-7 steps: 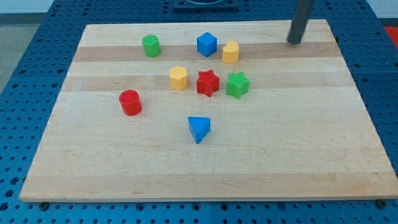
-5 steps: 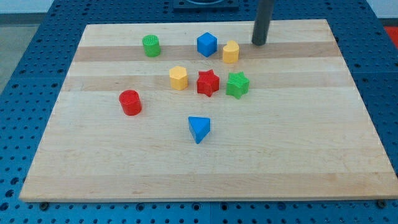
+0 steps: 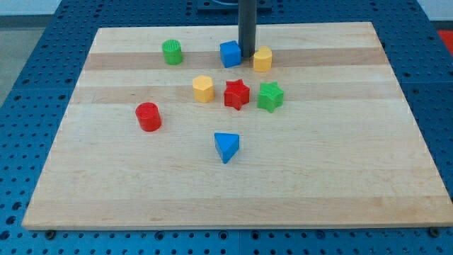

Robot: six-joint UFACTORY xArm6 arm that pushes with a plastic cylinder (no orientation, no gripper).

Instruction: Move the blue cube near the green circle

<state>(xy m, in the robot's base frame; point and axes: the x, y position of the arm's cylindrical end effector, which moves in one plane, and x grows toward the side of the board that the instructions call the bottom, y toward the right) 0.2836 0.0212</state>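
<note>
You had eight blocks on the wooden board (image 3: 354,177): two blue, two green, two red, two yellow. The blue cube (image 3: 230,54) sat to the view's right of the green cylinder (image 3: 172,52), well apart. My tip (image 3: 247,56), on an upright dark rod holding nothing, touched the cube's right side, between it and a yellow block (image 3: 262,59).

Lab bench: wooden board (image 3: 396,142) on blue pegboard (image 3: 439,106).
</note>
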